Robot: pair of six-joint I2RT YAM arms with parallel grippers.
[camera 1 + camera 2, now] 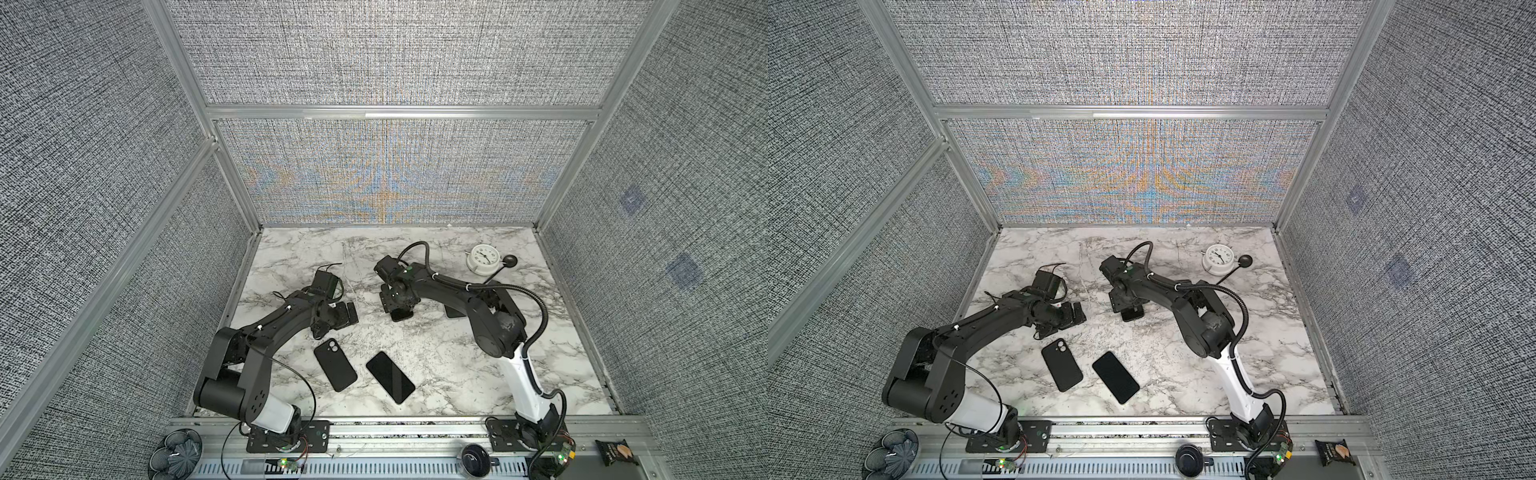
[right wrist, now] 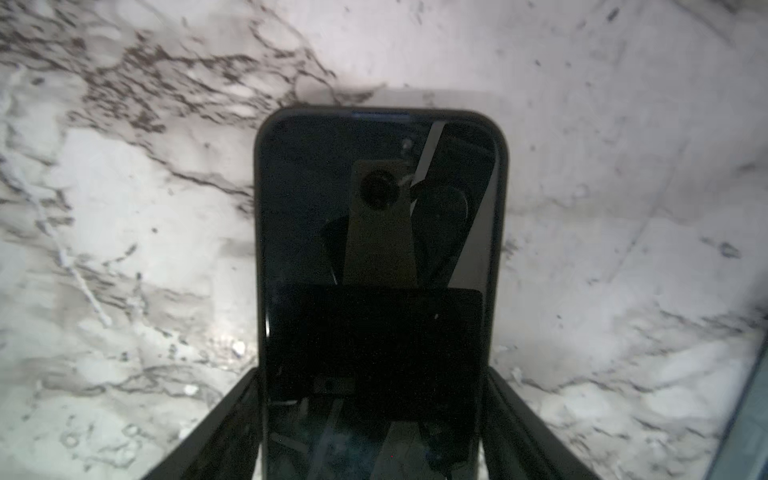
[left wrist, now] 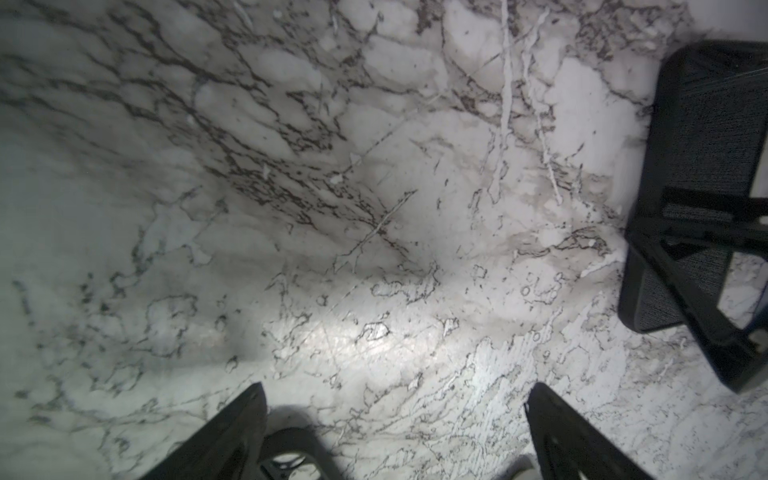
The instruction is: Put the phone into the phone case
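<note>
Right gripper (image 2: 374, 376) straddles the phone (image 2: 380, 199) along its edges; gripped or not, I can't tell. You're at pickup: next, open the gripper again.

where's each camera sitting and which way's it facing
Both top views: high at the front, facing down at the table; both arms show.
Left wrist: on the left arm, facing the table; left gripper tips show.
Right wrist: on the right arm, facing a phone between right gripper tips.
Shared: that phone shows in both top views.
</note>
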